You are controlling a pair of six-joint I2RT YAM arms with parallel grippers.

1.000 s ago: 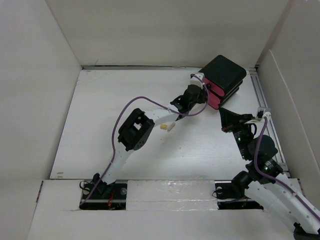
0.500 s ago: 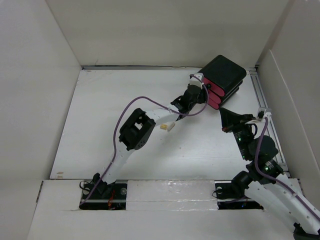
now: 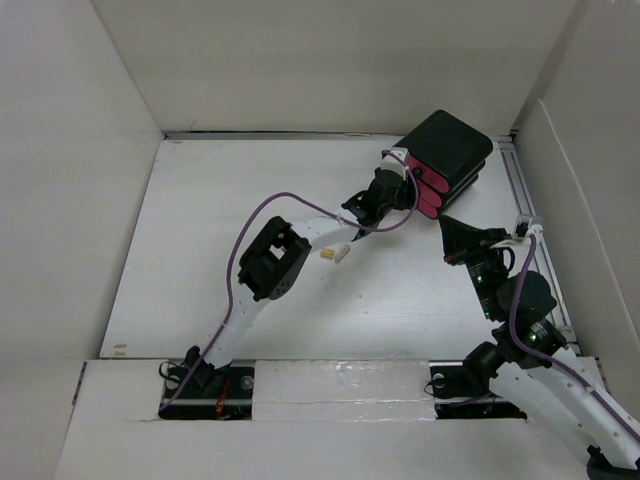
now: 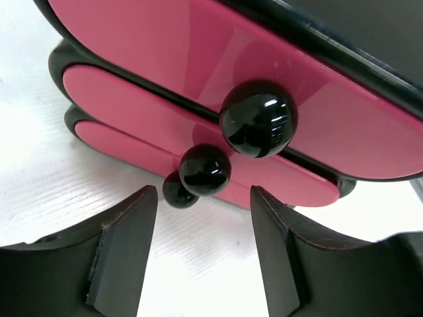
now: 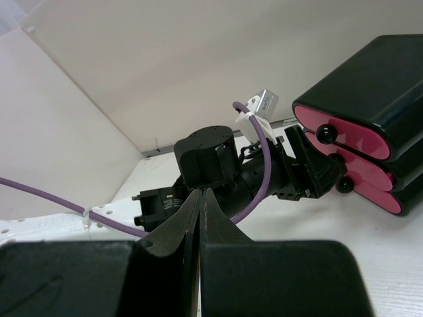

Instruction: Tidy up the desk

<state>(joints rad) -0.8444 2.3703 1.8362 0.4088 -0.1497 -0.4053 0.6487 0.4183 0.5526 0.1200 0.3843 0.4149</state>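
Note:
The desk (image 3: 200,250) is a white tabletop inside white panel walls. A black box with three pink drawers (image 3: 450,150) stands at its back right; all three drawers look shut. My left gripper (image 3: 403,187) is open right in front of the drawer fronts. In the left wrist view its fingertips (image 4: 149,198) flank the lowest two black knobs (image 4: 205,170), with the top knob (image 4: 258,119) above; it (image 4: 202,214) touches nothing. My right gripper (image 3: 455,238) is shut and empty (image 5: 200,193), held above the desk right of centre, facing the left arm and the box (image 5: 370,86).
A small cream piece (image 3: 335,253) lies on the desk under the left forearm. The purple cable (image 3: 240,250) loops along the left arm. A metal rail (image 3: 525,190) runs along the right wall beside the box.
My left gripper has edged slightly closer to the drawer fronts. The right arm has not moved.

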